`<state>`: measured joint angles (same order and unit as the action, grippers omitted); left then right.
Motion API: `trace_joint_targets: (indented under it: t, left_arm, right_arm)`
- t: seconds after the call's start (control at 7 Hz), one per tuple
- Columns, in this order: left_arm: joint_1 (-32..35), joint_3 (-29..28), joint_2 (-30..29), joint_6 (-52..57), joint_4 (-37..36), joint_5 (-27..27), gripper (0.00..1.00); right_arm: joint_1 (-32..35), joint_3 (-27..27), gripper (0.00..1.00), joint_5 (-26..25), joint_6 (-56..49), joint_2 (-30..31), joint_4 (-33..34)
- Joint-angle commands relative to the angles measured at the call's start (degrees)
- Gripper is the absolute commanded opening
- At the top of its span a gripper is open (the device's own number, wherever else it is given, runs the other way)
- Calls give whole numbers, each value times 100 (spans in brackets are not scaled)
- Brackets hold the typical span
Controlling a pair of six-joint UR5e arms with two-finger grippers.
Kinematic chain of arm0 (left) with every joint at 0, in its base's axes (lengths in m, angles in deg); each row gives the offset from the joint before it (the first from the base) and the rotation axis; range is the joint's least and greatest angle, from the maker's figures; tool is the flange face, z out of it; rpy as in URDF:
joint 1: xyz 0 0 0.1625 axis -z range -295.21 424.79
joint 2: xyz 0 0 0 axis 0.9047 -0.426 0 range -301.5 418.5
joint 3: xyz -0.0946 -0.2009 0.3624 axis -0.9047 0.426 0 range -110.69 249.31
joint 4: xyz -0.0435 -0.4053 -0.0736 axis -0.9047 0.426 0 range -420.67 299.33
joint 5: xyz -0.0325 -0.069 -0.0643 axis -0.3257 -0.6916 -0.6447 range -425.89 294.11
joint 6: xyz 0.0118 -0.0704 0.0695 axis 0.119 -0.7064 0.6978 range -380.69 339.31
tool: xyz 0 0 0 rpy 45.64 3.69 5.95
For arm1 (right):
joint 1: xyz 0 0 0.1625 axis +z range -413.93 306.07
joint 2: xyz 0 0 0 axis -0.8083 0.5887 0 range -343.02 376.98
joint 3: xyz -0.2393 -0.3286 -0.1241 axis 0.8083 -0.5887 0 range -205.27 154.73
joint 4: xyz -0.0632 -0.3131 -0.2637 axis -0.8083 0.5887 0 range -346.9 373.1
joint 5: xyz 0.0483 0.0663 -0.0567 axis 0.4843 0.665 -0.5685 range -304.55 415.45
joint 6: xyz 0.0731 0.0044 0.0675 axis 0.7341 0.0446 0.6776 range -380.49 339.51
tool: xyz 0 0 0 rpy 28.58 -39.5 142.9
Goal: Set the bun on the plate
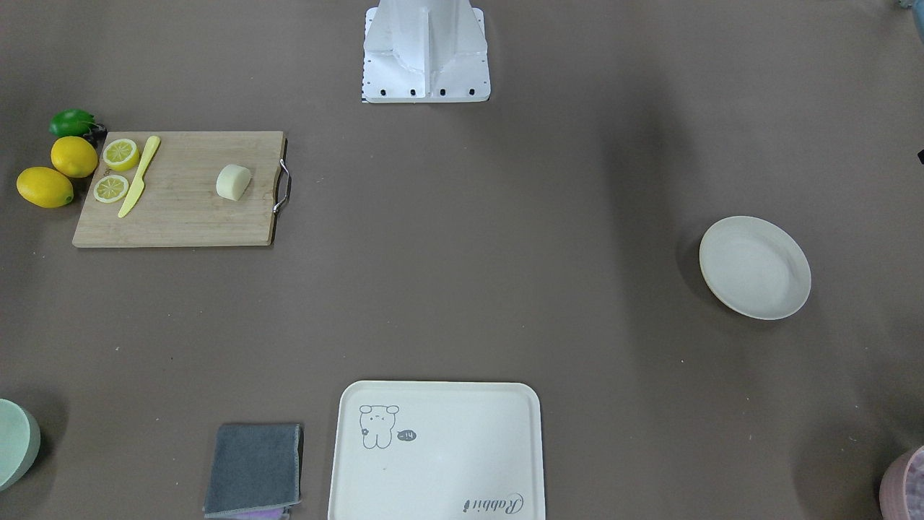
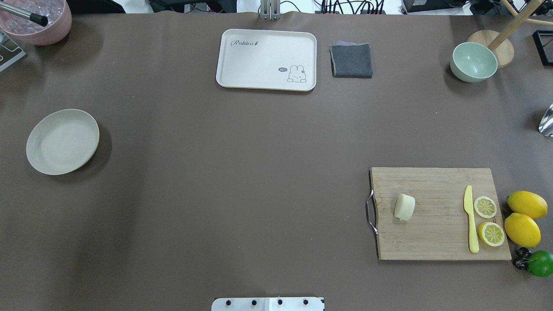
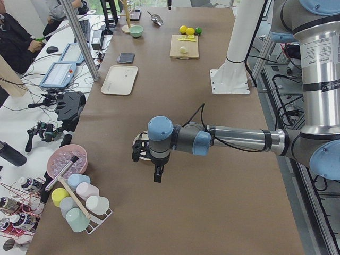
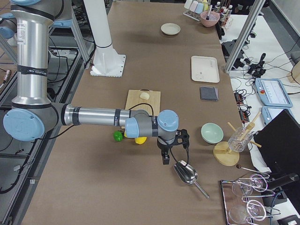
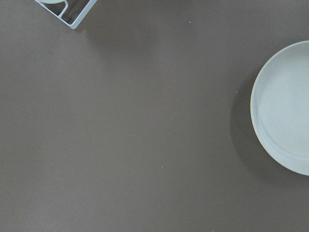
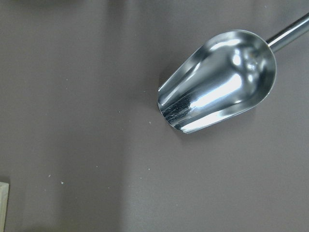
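Observation:
The bun (image 2: pixel 405 207) is a pale cream chunk lying on the wooden cutting board (image 2: pixel 436 242), near its handle end; it also shows in the front view (image 1: pixel 233 181). The plate (image 2: pixel 62 141) sits empty far across the table on my left side, and its rim fills the right edge of the left wrist view (image 5: pixel 285 106). My left gripper (image 3: pixel 139 150) hovers by the plate and shows only in the side view, so I cannot tell its state. My right gripper (image 4: pixel 183 138) hangs past the lemons near a metal scoop (image 6: pixel 217 79); I cannot tell its state either.
On the board lie a yellow knife (image 2: pixel 471 220) and two lemon slices (image 2: pixel 484 207); whole lemons (image 2: pixel 522 229) and a lime (image 2: pixel 540 262) sit beside it. At the far edge are a rabbit tray (image 2: pixel 266 43), a grey cloth (image 2: pixel 351 60), a green bowl (image 2: pixel 473 62) and a pink bowl (image 2: pixel 36 21).

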<state>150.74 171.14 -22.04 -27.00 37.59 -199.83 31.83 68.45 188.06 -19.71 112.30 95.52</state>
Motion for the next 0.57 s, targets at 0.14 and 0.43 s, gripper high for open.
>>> trace_joint_targets:
  t: [0.14,0.43]
  left_arm:
    - [-768,-908,-653,-1594,1385,17,98]
    - [-1630,-1637,-1076,-2799,2464,52,97]
  right_arm:
    - [-7,-3,100,11,9,21,-32]
    - [-7,-12,100,11,9,39,-50]
